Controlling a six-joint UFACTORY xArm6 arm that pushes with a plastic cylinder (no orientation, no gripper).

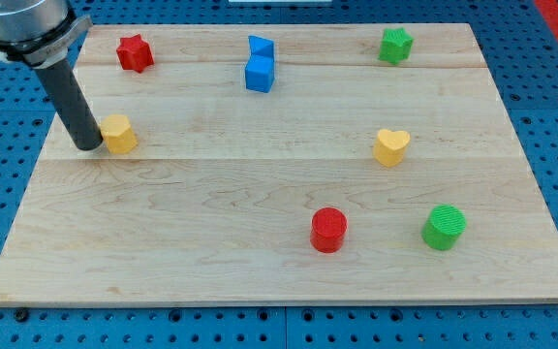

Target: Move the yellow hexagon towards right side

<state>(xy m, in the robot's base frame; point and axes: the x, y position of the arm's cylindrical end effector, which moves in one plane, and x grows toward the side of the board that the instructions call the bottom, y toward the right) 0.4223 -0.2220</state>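
Note:
The yellow hexagon [118, 134] lies on the wooden board [260, 194] at the view's left, a bit above mid-height. My tip [88, 145] rests on the board just left of the hexagon, touching or almost touching its left side. The dark rod rises from the tip towards the view's top left corner.
A red star [135, 52] lies at the top left. A blue block [260, 64] lies at top centre. A green star-like block [394, 45] lies at the top right. A yellow heart [390, 146] lies at the right. A red cylinder [328, 230] and a green cylinder [444, 227] lie at the bottom right.

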